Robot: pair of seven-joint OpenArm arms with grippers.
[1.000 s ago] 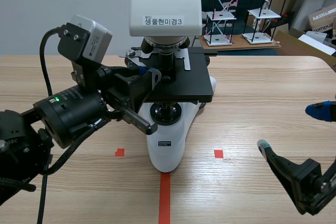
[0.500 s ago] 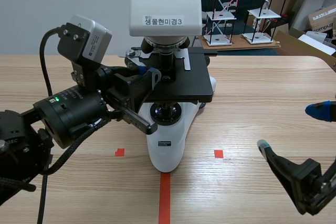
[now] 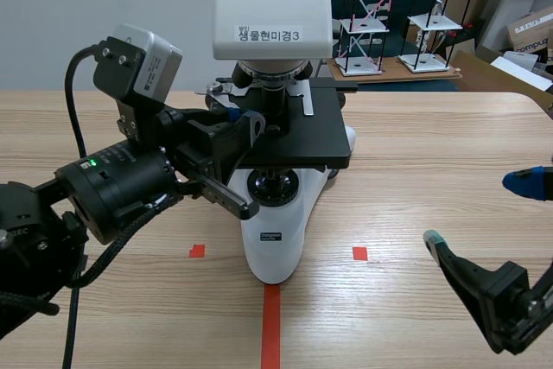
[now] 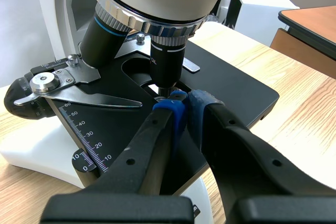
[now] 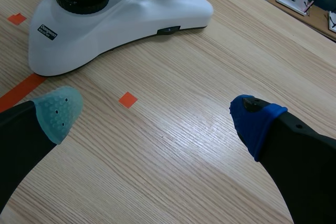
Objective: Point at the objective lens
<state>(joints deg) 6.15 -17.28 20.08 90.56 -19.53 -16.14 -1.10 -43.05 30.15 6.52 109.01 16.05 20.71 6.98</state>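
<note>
Nothing has visibly shifted since the earlier frames: both arms and the instrument sit where they were.

The wooden table (image 3: 432,170) carries one white microscope (image 3: 272,6), standing between the two arms. Its black stage (image 4: 241,93) lies under the nosepiece, with a metal slide clip (image 4: 79,85) on the side away from the gripper tips.

The left gripper (image 4: 184,106) comes in over the stage with its two fingers pressed together, blue pads (image 4: 173,109) meeting and gripping nothing. The tips sit right at the lower end of the objective lens (image 4: 168,69), the slim black one pointing down at the stage opening; whether they actually touch it cannot be told. A second, thicker objective (image 4: 100,38) hangs beside it on the same turret, so two show in the left wrist view.

The right gripper (image 5: 156,114) hangs over bare table, well apart from the microscope's base (image 5: 121,17), fingers spread wide and holding nothing: one grey-green pad (image 5: 55,111), one blue.
</note>
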